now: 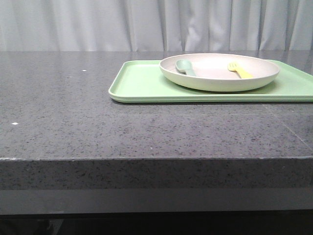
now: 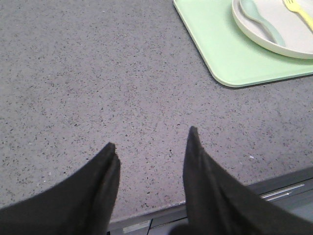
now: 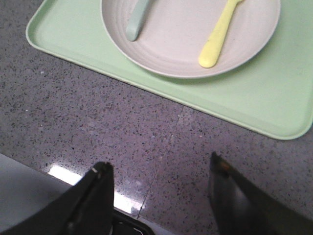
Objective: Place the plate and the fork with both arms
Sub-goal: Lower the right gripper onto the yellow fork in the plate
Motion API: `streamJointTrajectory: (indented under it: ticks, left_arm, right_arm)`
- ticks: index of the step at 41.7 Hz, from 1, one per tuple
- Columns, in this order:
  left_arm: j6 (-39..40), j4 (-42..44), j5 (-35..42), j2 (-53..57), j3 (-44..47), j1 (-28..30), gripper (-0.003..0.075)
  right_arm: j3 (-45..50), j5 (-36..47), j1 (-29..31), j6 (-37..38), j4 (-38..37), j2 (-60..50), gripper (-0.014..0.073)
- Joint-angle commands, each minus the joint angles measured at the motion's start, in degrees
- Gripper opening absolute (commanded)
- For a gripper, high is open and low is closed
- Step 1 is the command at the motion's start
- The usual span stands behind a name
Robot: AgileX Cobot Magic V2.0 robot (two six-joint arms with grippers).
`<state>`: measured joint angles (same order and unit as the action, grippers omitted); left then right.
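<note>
The cream plate rests on a light green tray at the back right of the table. Inside the plate lies the pale yellow fork, toward its right side, beside a grey-green spoon. The right wrist view shows the plate with the fork just beyond my right gripper, which is open over the bare counter near the front edge. My left gripper is open too, empty, hovering over the counter to the left of the tray. Neither arm appears in the front view.
The dark speckled stone counter stretches left and in front of the tray. Its front edge runs across the front view. A grey curtain hangs behind the table.
</note>
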<state>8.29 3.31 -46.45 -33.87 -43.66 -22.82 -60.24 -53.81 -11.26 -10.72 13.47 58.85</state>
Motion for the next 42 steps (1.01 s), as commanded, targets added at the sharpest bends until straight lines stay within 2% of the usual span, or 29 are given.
streamJointTrajectory:
  ticks: [1,7,19,28,42]
  left_arm:
    - [0.06,-0.32,4.01,-0.27,-1.57,0.02,0.0316]
    - [0.06,-0.32,4.01,-0.27,-1.57,0.02,0.0316]
    - [0.06,-0.32,4.01,-0.27,-1.57,0.02,0.0316]
    - [0.06,-0.32,4.01,-0.27,-1.57,0.02,0.0316]
    - [0.06,-0.32,4.34,-0.27,-1.57,0.02,0.0316]
  right_arm:
    - [-6.02,1.08,-1.32,-0.68,-1.15,5.09,0.0367]
    - [-13.3,0.3,-1.66,0.23,-1.95,13.81,0.0337]
    - [-28.71,-4.34,-1.66,10.72,-10.03,29.14,0.0337]
    - [-37.9,-7.4,-1.61,15.47,-13.47,38.94,0.0337]
    - [-44.46,-9.82,-1.4,16.82,-12.98,46.85,0.0336]
